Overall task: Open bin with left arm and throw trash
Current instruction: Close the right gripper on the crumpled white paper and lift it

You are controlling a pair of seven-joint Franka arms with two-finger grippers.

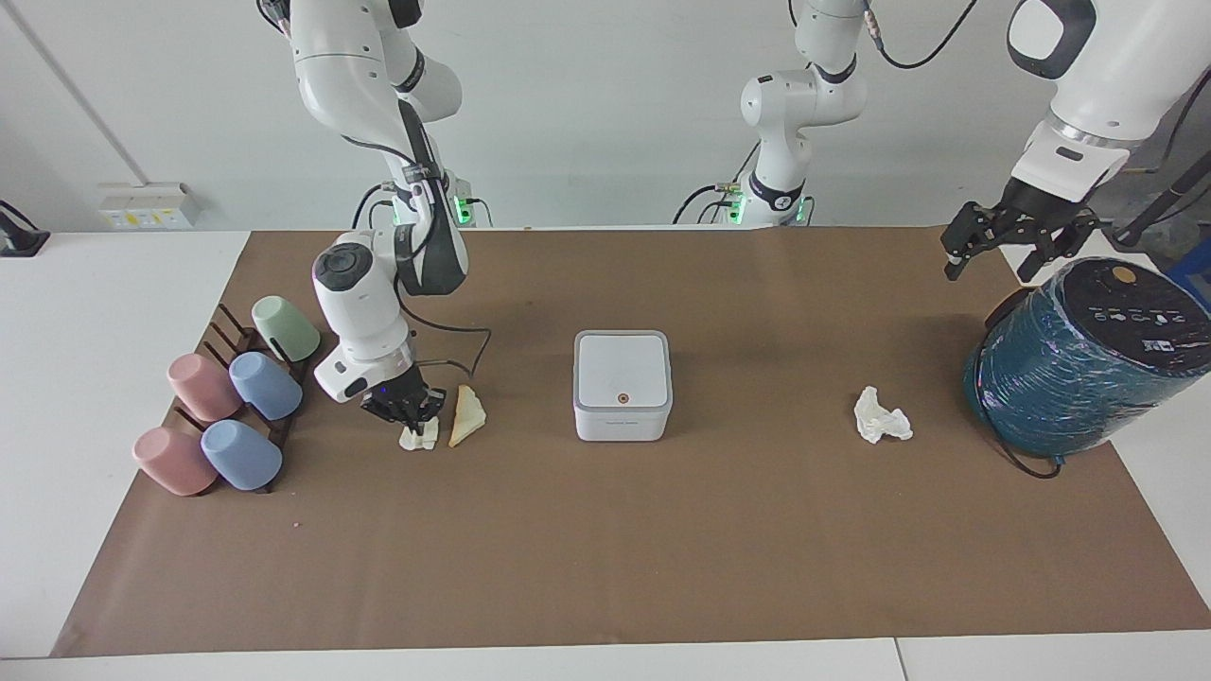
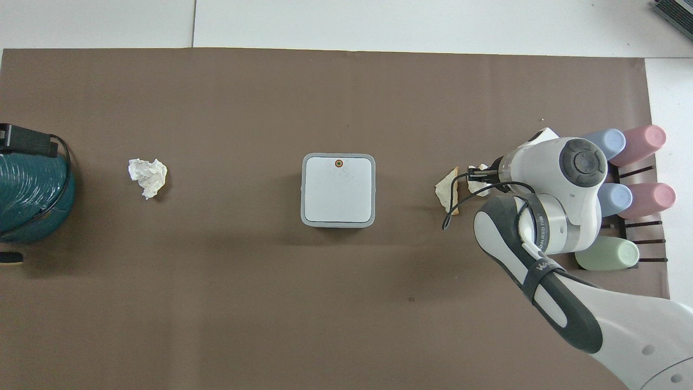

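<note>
right end effector (image 1: 411, 417) is pinching a paper wad (image 1: 419, 436) on the counter beside the bread wedge (image 1: 466, 415) (light, crushable, grabbing anywhere is working); left end effector (image 1: 1010, 248) is waiting spread; bin (image 1: 622, 383) is sitting closed mid-counter.

White bin (image 1: 623, 383), lid shut, mid-table between a paper wad (image 1: 882, 416) and a tan wedge (image 1: 466, 415).

In the overhead view the right arm (image 2: 541, 216) hides most of its gripper (image 2: 479, 176) and part of the paper wad (image 2: 477, 186) and cups (image 2: 606, 197). The teal cylinder (image 2: 30, 197) is cut off at the edge.
</note>
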